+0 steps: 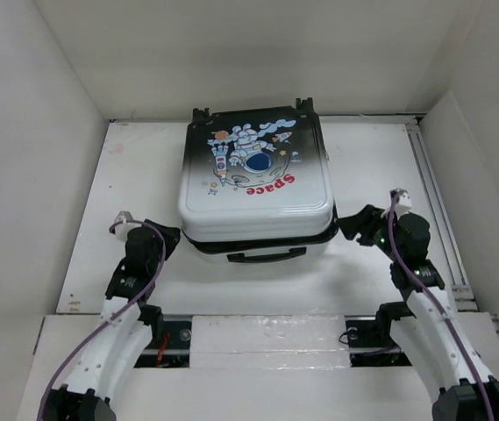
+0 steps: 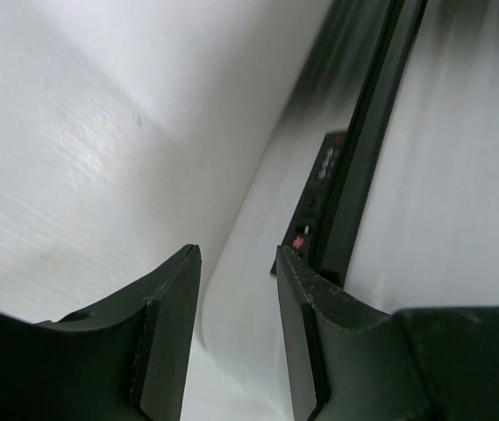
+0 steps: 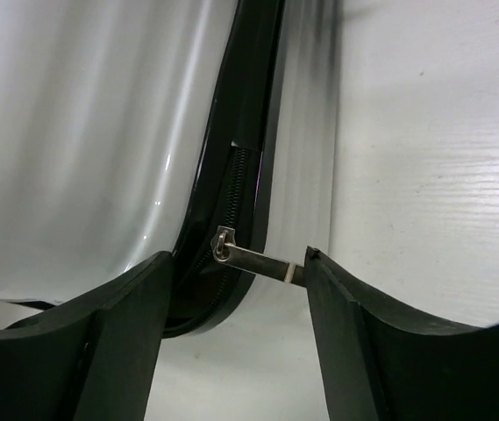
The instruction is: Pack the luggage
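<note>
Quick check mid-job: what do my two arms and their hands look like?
The left arm and right arm have white links with black joints, and a purple cable runs along each. Small green lights glow on the right arm. The left hand and right hand each end in two flat, matte black fingers with tapered tips.

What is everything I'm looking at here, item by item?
luggage: one, white fading to black, astronaut print, lying flat mid-table.
carry handle: one, black, luggage's near side.
zipper pull: one, metal, luggage's side seam.
table: one, white, under everything.
arms: two, white with purple cables, near edge.
left hand: one, black, open, at luggage's near-left corner.
right hand: one, black, open either side of the zipper pull, near-right corner.
</note>
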### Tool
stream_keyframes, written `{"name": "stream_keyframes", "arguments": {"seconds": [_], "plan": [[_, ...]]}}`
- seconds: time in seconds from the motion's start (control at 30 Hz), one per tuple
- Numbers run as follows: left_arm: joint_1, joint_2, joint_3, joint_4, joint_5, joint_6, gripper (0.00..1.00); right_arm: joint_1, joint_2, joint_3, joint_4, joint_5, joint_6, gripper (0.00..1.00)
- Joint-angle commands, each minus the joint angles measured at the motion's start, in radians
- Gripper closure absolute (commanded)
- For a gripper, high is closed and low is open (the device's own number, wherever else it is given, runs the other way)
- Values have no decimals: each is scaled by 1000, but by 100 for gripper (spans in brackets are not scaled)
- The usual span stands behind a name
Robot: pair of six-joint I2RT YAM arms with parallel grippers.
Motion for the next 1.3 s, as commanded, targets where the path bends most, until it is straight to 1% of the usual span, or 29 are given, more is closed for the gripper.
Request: {"name": "stream_keyframes", "arguments": {"seconds": [0.0, 0.03, 0.07, 0.1, 0.13, 0.17, 0.2, 0.23, 0.27, 0.33, 0.4, 0.43, 0.53, 0.6, 0.63, 0.7, 0.73, 0.77, 0.8, 0.83, 0.87, 0.9, 0.97, 1.0, 1.07, 1.1, 1.13, 1.23, 1.27], "plan": [[-3, -60, -43, -34, 101, -35, 65, -17, 85, -11, 129, -96, -50, 32], [-3, -70, -70, -6, 118, -35, 65, -17, 123, -1, 148, -138, -61, 31], [-3, -70, -71, 50, 132, -48, 65, -26, 207, 0, 172, -188, -61, 32], [-3, -61, -71, 77, 162, -62, 65, -26, 251, 0, 236, -286, -61, 34], [-3, -48, -71, 106, 179, -62, 65, -26, 291, 9, 263, -323, -61, 35], [-3, -7, -71, 138, 198, -62, 65, -26, 328, 9, 286, -357, -61, 35], [-3, 19, -71, 199, 211, -71, 65, -26, 389, 9, 337, -394, -52, 38], [-3, 45, -62, 226, 246, -72, 65, -26, 411, -2, 358, -441, -52, 40], [-3, 99, -51, 247, 260, -72, 66, -26, 426, -2, 372, -452, -40, 41], [-3, 139, -51, 307, 296, -81, 66, -26, 438, -2, 381, -472, -40, 44], [-3, 160, -51, 350, 296, -81, 67, -26, 416, -11, 369, -482, -40, 44], [-3, 160, -51, 350, 296, -81, 67, -26, 406, -11, 335, -482, -40, 44], [-3, 127, -31, 359, 284, -70, 67, -26, 359, -20, 280, -473, -49, 37], [-3, 115, -20, 350, 273, -56, 67, -26, 334, -46, 270, -473, -49, 40], [-3, 114, -20, 336, 273, -56, 67, -26, 325, -46, 270, -460, -58, 48], [-3, 105, -20, 336, 273, -47, 67, -26, 314, -46, 261, -448, -58, 56], [-3, 105, -20, 336, 284, -47, 67, -26, 314, -46, 261, -448, -58, 62], [-3, 105, -20, 336, 284, -47, 68, -26, 314, -46, 252, -434, -58, 71], [-3, 105, -20, 336, 293, -33, 71, -26, 314, -36, 231, -416, -58, 71], [-3, 105, -20, 336, 293, -23, 71, -26, 302, -27, 217, -416, -58, 74], [-3, 85, 0, 306, 276, 6, 71, -26, 279, -27, 203, -402, -58, 81], [-3, 76, 12, 287, 259, 19, 71, -26, 261, -27, 191, -402, -58, 81], [-3, 41, 32, 273, 230, 30, 71, -15, 219, -14, 134, -342, -58, 75], [-3, 32, 32, 282, 221, 39, 71, -15, 183, -1, 108, -315, -58, 64], [-3, 32, 32, 302, 221, 39, 70, -15, 168, 10, 53, -246, -69, 52], [-3, 32, 43, 302, 221, 39, 70, -15, 158, 10, 53, -235, -69, 42], [-3, 41, 43, 283, 212, 51, 69, -15, 158, 10, 44, -235, -69, 40], [-3, -2, 69, 167, 85, 94, 67, -15, 194, 19, 43, -255, -69, 40], [-3, -31, 69, 143, -1, 94, 66, -15, 194, 29, 43, -255, -69, 40]]}}
